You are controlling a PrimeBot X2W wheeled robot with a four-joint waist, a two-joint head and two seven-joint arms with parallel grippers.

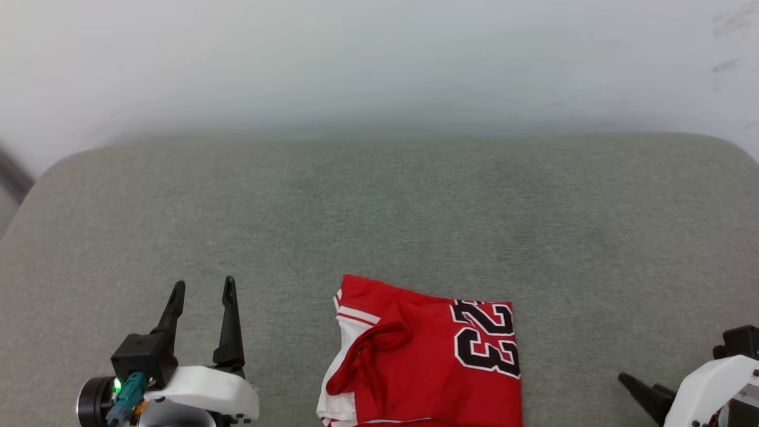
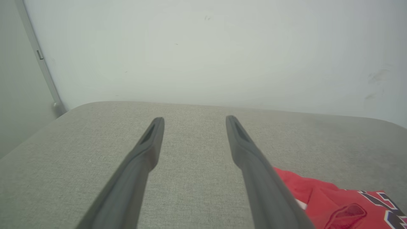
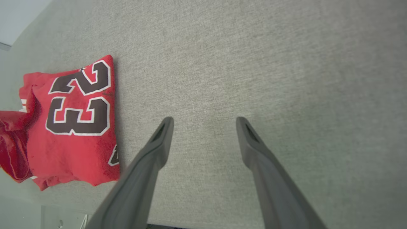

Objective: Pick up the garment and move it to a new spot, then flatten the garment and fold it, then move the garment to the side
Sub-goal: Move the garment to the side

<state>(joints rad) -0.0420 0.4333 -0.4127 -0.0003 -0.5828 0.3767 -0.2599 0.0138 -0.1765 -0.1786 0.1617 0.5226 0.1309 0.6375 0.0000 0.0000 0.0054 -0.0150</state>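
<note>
The garment (image 1: 427,356) lay folded at 6 o'clock on the grey bench (image 1: 379,207), so folding looked done and the shift aside seemed not yet made. The left hand (image 1: 203,283) at 8 o'clock and the right hand (image 3: 205,119) at 4 o'clock were both spread open and empty.

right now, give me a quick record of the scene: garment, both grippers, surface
garment: red fabric jersey with black white-outlined 23, folded compact, left side rumpled
location: near edge of grey fabric surface, between the grippers
left gripper: open, empty, clear of the jersey
right gripper: open, empty, clear of the jersey
</note>
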